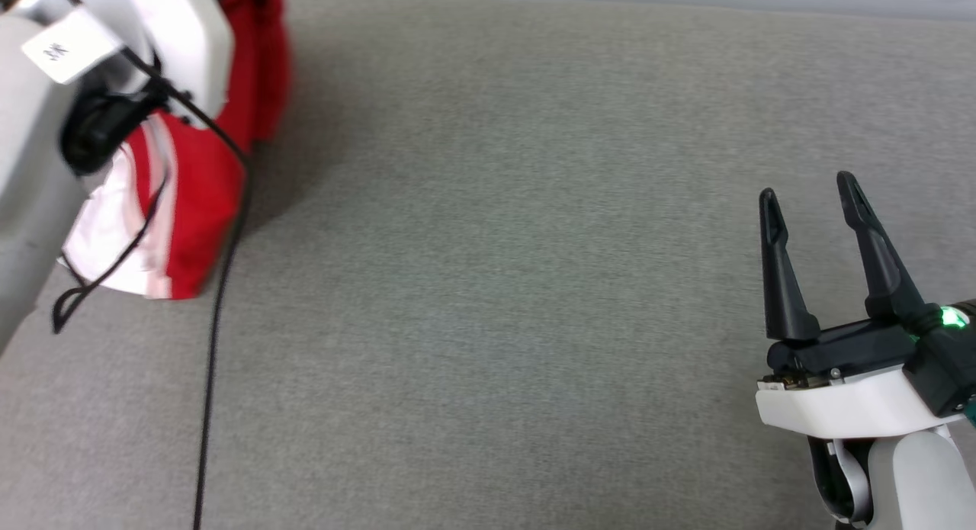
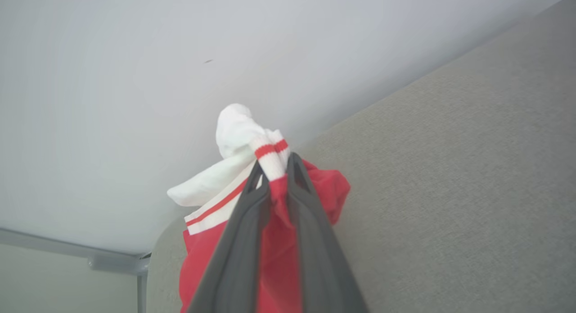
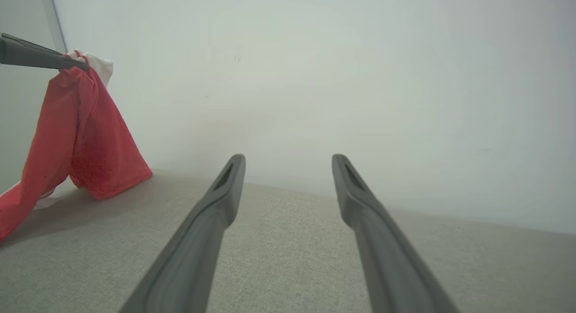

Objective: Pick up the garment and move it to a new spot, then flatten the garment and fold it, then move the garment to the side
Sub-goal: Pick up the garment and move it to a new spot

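Nearest, at the lower right of the head view, the right end effector [image 1: 808, 187] hovers over the grey surface [image 1: 496, 286]. Its two fingers are wide apart and there is nothing between them.

Farther, at the upper left of the same view, the garment [image 1: 198, 210] is a bunched red and white mass under the pale left arm. A black cable [image 1: 217, 324] runs down beside it. In the left wrist view, the left end effector [image 2: 275, 169] is clamped on a fold of the garment, just beside a white sleeve with a striped edge.

In the right wrist view the cloth drapes from this grip like a tent. Its lower part touches the surface, and a pale wall [image 3: 315, 79] stands behind.

I judge that the task is at its beginning: the garment is gripped and partly raised, but not free of the surface. Carrying it to a new spot, flattening, folding and moving it aside are all left to do.
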### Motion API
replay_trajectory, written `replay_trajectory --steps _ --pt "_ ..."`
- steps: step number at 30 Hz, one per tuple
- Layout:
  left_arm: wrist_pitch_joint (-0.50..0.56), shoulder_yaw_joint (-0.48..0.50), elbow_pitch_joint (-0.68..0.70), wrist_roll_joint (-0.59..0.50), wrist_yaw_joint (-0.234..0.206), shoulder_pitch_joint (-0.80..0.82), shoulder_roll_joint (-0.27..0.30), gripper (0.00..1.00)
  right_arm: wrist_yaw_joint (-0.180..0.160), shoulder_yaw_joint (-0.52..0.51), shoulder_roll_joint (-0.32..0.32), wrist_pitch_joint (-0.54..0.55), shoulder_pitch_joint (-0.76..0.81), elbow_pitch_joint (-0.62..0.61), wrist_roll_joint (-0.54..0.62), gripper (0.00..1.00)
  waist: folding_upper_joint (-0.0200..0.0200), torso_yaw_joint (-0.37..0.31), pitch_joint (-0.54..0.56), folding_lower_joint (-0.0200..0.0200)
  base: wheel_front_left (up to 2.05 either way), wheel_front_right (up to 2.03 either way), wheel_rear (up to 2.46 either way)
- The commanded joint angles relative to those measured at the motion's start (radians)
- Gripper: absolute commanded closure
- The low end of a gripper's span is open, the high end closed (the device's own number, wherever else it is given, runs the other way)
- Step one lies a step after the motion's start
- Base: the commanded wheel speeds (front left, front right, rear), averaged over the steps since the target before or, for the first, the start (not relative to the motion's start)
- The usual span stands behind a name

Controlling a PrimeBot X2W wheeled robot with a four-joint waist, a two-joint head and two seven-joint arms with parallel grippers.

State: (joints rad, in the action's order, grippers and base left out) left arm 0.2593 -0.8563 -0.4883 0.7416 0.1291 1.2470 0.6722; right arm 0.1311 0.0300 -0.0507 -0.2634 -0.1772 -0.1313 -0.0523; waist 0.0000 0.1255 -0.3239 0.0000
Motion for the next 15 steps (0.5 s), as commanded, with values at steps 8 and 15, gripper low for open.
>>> replay_trajectory --steps 8,15 --pt "-0.041 -0.115 0.161 -0.028 0.0 0.073 -0.097 1.0 -0.001 -0.026 0.001 -0.002 0.02 -0.001 -0.049 0.0 0.0 -0.142 0.02 0.0 0.0 0.0 0.0" --pt "-0.071 -0.222 0.214 -0.046 0.0 0.076 -0.218 1.0 -0.001 -0.054 0.001 -0.002 0.025 -0.005 -0.065 0.0 0.0 -0.211 0.012 0.0 0.0 0.0 0.0"
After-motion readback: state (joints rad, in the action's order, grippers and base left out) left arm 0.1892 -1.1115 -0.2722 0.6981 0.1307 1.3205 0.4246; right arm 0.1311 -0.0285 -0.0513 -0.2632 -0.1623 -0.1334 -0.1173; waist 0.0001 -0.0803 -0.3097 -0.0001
